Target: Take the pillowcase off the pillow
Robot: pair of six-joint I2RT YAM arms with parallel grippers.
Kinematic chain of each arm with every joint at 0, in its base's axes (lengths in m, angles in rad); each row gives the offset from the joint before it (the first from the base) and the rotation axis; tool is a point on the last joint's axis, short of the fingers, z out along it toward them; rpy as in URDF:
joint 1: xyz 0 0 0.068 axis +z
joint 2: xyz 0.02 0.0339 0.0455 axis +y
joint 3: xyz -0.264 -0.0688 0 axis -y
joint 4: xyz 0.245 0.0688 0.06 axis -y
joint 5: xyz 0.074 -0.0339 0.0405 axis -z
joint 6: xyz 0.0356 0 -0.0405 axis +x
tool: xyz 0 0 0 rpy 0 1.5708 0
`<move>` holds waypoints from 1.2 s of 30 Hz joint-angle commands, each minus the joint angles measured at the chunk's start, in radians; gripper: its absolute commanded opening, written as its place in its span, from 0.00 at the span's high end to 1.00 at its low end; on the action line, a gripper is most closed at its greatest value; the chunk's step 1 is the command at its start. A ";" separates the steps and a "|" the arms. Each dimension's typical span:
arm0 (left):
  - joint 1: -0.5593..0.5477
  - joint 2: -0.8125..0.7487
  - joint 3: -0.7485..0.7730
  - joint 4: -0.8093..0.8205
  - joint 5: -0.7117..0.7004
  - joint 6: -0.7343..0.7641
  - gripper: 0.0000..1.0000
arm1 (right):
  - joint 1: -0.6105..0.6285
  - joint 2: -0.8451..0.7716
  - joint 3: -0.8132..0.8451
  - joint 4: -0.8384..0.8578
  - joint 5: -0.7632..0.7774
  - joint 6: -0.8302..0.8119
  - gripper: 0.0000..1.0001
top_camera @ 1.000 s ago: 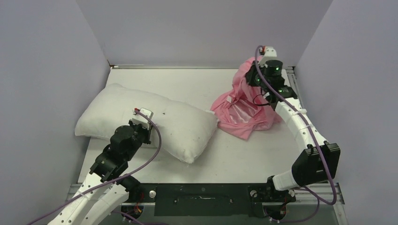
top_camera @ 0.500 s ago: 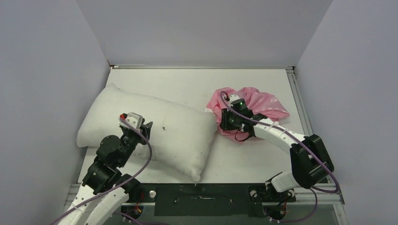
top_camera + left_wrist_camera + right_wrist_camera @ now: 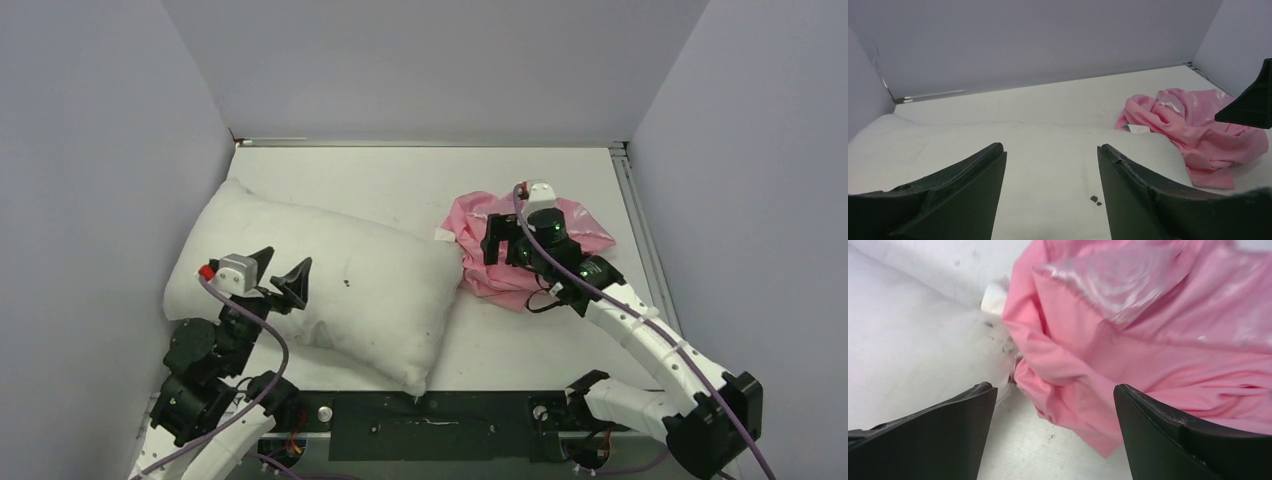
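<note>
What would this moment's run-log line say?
pillowcase: off, crumpled beside pillow | pillow: bare | left gripper: open, over pillow | right gripper: open, over pillowcase

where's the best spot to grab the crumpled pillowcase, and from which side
Probably the thick raised fold on the edge of the pillowcase nearest the pillow, taken straight down from above. The heap lies loose and low on the table, so its sides offer little, while that ridge stands up enough to pinch. The open right claw hangs over it.
</note>
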 commanded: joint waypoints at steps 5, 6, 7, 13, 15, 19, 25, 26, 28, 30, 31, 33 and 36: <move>0.005 -0.053 0.202 -0.092 -0.165 -0.022 0.06 | 0.002 -0.288 0.135 -0.112 0.395 -0.090 0.10; 0.005 -0.064 0.214 -0.101 -0.178 -0.015 0.02 | 0.003 -0.321 0.135 -0.117 0.438 -0.100 0.10; 0.005 -0.077 0.223 -0.109 -0.191 -0.006 0.04 | 0.002 -0.358 0.132 -0.122 0.482 -0.107 0.10; 0.005 -0.185 0.200 -0.126 -0.333 0.019 0.04 | 0.003 -0.567 0.048 -0.105 0.679 -0.162 0.10; 0.005 -0.250 0.161 -0.111 -0.378 0.017 0.04 | 0.003 -0.614 0.023 -0.105 0.715 -0.166 0.10; 0.005 -0.365 0.053 -0.063 -0.443 0.008 0.04 | 0.003 -0.672 -0.015 -0.109 0.773 -0.166 0.10; 0.007 -0.375 -0.021 -0.062 -0.495 0.007 0.04 | 0.005 -0.718 -0.087 -0.065 0.788 -0.183 0.10; 0.007 -0.373 -0.027 -0.062 -0.496 0.005 0.04 | 0.005 -0.724 -0.099 -0.055 0.789 -0.181 0.10; 0.007 -0.375 -0.042 -0.053 -0.499 0.015 0.04 | 0.003 -0.736 -0.110 -0.042 0.797 -0.184 0.10; 0.009 -0.376 -0.052 -0.050 -0.505 0.022 0.04 | 0.003 -0.750 -0.118 -0.030 0.819 -0.189 0.10; 0.011 -0.376 -0.057 -0.046 -0.506 0.025 0.04 | 0.003 -0.757 -0.125 -0.024 0.826 -0.189 0.10; 0.014 -0.376 -0.068 -0.036 -0.502 0.024 0.04 | 0.002 -0.762 -0.128 -0.020 0.822 -0.184 0.10; 0.020 -0.376 -0.080 -0.025 -0.482 0.024 0.04 | -0.008 -0.750 -0.126 -0.016 0.810 -0.182 0.10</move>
